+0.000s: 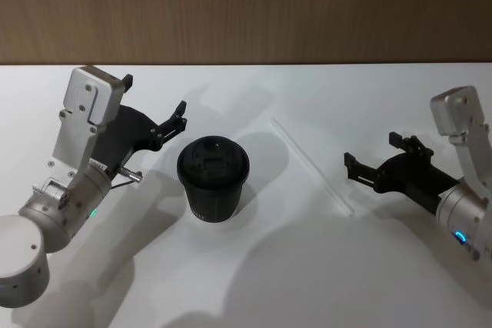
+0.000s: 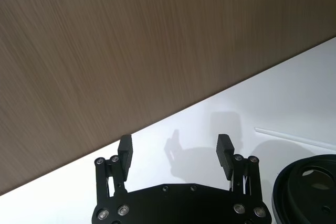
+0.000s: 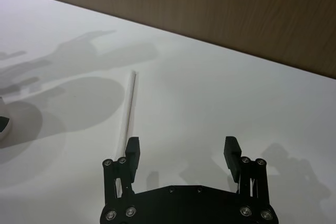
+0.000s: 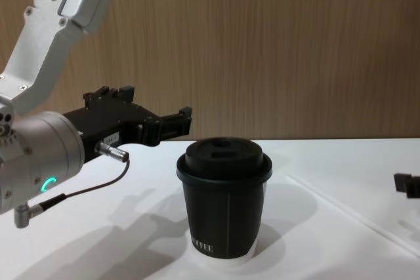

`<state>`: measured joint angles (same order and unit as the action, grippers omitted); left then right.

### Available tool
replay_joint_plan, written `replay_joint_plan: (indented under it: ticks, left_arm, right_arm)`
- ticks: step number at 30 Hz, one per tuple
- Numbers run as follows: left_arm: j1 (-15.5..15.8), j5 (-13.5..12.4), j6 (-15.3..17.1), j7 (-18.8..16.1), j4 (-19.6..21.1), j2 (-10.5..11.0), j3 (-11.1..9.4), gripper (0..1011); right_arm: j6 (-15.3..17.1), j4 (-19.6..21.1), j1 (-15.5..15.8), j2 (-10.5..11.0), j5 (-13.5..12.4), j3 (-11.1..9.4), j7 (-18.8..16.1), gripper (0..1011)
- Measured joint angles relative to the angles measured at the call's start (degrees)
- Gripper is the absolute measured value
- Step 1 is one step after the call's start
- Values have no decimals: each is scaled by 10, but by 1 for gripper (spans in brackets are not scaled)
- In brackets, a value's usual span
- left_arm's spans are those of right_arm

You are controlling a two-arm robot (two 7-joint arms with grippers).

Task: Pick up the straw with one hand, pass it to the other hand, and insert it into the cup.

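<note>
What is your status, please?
Left gripper open beside cup. Right gripper open, short of straw. Straw lies flat, untouched. Nothing in the way.

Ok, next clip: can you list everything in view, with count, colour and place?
cup: one, black with a black domed lid, upright near the middle of the table.
straw: one, white, lying flat on the table on the robot's right of the cup, apart from it.
table: one, white, under everything.
wall: one, brown wood grain, behind the table.
left gripper: one, black, open and empty, left of the cup.
right gripper: one, black, open and empty, right of the straw.
</note>
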<state>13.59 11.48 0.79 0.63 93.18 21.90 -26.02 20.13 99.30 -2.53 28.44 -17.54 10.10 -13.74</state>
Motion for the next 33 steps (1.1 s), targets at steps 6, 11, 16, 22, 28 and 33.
replay_joint_plan:
  ticks: [6, 11, 16, 22, 28, 33]
  left_arm:
    - [0, 0, 0, 0, 0, 0, 0, 1003]
    - [0, 0, 0, 0, 0, 0, 0, 1003]
    - [0, 0, 0, 0, 0, 0, 0, 1003]
    - [0, 0, 0, 0, 0, 0, 0, 1003]
    - [0, 0, 0, 0, 0, 0, 0, 1003]
    - [0, 0, 0, 0, 0, 0, 0, 1003]
  right_arm:
    - [19, -2, -7, 9, -6, 4, -18, 1001]
    - [25, 1, -8, 17, -8, 8, -29, 1001]
    - [25, 10, -6, 25, -6, 11, -35, 1001]
    - [25, 20, 0, 30, -1, 13, -41, 1001]
    - [32, 29, 4, 31, 0, 16, -45, 1001]
    - [41, 35, 7, 28, 0, 20, -45, 1001]
